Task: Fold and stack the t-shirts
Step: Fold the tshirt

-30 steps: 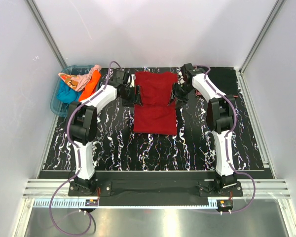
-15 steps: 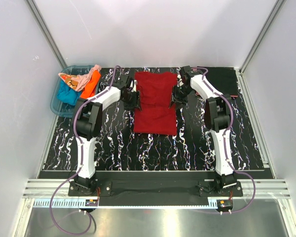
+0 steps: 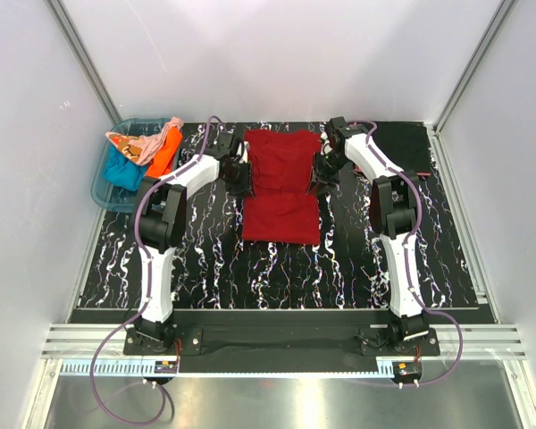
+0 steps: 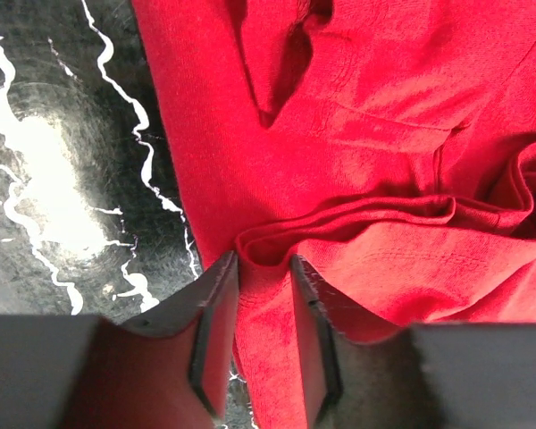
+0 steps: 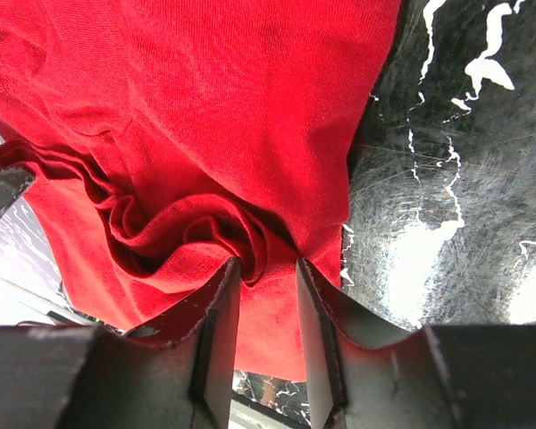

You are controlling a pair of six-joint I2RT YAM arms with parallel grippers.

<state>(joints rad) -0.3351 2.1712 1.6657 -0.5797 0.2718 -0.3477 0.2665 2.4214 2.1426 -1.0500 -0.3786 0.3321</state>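
The left gripper [image 4: 263, 340] has its jaws drawn in narrow on a raised fold at the left edge of the dark red t-shirt [image 3: 281, 214], and cloth fills the gap. The right gripper [image 5: 268, 340] pinches a bunched fold at the right edge likewise. The shirt lies spread in the far middle of the marbled table [image 3: 339, 268], and well apart at the far left the blue tub [image 3: 100, 189] holds the teal t-shirt [image 3: 118, 167] and the orange t-shirt [image 3: 163, 157].
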